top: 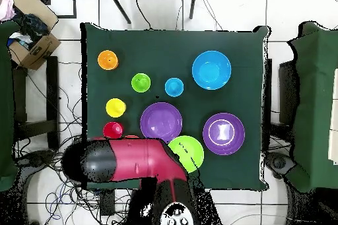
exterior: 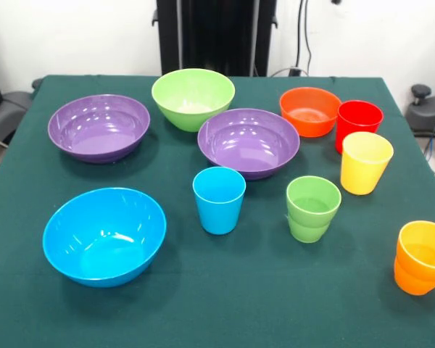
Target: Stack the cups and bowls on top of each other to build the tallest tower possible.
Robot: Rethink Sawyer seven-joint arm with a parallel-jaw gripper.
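Note:
All cups and bowls stand upright on the green table (exterior: 225, 304); the green cup and the orange cup are each two cups stacked together. In the front view, two purple bowls (exterior: 98, 127) (exterior: 248, 141) flank the light green bowl (exterior: 192, 98) at the far side. The blue bowl (exterior: 104, 235) is near left and the orange bowl (exterior: 309, 111) far right. The blue cup (exterior: 219, 199) and green cup (exterior: 313, 208) stand mid-table. The red cup (exterior: 359, 123), yellow cup (exterior: 365, 162) and orange cup (exterior: 423, 257) line the right side. In the overhead view my arm (top: 132, 163) lies folded over the table's robot-side edge, covering the orange bowl. The gripper itself does not show.
The black pedestal (exterior: 216, 36) stands behind the table's far edge. In the overhead view a cardboard box (top: 33, 41) sits off the table at the upper left, and green-covered furniture (top: 313, 103) stands on both sides.

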